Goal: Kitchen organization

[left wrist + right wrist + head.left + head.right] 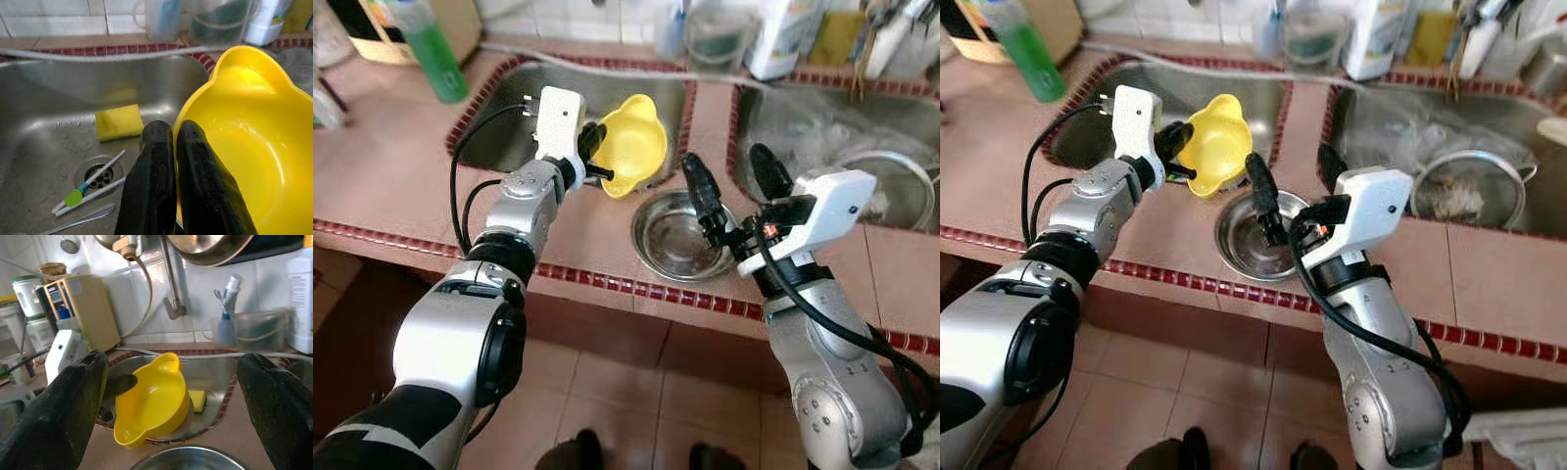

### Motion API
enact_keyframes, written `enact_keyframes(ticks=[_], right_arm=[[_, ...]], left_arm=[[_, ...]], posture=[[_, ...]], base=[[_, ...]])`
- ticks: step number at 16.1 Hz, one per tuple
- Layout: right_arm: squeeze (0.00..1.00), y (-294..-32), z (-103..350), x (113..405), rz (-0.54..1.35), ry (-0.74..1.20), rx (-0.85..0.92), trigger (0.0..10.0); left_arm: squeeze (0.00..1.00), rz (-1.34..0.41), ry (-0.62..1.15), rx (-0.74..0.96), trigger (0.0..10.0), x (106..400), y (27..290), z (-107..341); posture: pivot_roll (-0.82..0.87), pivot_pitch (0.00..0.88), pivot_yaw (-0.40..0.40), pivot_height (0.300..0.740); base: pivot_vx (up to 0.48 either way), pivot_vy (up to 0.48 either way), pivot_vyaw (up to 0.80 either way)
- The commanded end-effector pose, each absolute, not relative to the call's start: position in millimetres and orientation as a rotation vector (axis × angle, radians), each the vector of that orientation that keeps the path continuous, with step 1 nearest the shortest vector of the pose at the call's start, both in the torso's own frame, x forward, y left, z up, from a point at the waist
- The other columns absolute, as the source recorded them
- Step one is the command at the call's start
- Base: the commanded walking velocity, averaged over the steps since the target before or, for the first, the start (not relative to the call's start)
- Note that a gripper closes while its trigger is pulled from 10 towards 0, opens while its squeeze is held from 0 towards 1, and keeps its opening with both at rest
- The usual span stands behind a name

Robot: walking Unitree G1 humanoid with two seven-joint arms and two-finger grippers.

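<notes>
Over the sink (499,122), left gripper (592,157) pinching yellow bowl (631,142) — empty

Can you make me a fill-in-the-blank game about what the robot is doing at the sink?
1. The left gripper is shut on the rim of a ____ bowl.
2. A shiny ____ bowl sits on the counter between the two sinks.
3. The right gripper hovers over that bowl with its fingers ____.
4. A yellow ____ lies in the left sink near the drain.

Missing words: yellow; metal; open; sponge
</notes>
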State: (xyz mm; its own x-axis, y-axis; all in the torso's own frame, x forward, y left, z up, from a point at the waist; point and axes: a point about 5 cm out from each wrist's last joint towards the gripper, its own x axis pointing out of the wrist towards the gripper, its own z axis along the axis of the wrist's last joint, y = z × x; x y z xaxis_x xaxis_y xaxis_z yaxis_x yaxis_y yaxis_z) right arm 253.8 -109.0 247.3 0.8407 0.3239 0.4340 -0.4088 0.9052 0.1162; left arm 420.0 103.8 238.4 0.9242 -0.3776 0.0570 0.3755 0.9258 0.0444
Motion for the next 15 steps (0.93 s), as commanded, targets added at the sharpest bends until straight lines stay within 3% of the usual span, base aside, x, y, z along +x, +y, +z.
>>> enact_keyframes(ticks=[1,6,12,13,14,15], right_arm=[[0.0,-110,250,248,0.377,-0.427,0.231,10.0],[0.0,-111,251,243,0.348,-0.421,0.257,10.0],[0.0,-109,249,240,0.336,-0.404,0.273,10.0],[0.0,-109,248,239,0.332,-0.401,0.278,10.0],[0.0,-108,247,238,0.33,-0.399,0.281,10.0],[0.0,-108,247,238,0.328,-0.397,0.283,10.0]], left_arm=[[0.0,-0.398,-0.071,0.043,10.0,421,98,243],[0.0,-0.398,-0.059,0.051,10.0,421,92,246],[0.0,-0.422,0.131,0.061,10.0,419,89,223],[0.07,-0.438,0.15,0.106,10.0,418,88,219],[1.0,-0.448,0.179,0.14,10.0,418,87,215],[1.0,-0.45,0.188,0.143,10.0,417,87,214]], posture=[[-0.27,0.326,0.092,0.74],[-0.27,0.343,0.108,0.74],[-0.27,0.357,0.124,0.74],[-0.26,0.357,0.129,0.74],[-0.26,0.356,0.133,0.74],[-0.26,0.355,0.133,0.74]], base=[[0.0,0.0,0.0],[0.0,0.0,0.0],[0.0,0.0,0.0],[0.0,0.0,0.0],[0.0,0.0,0.0],[0.0,0.0,0.0]])
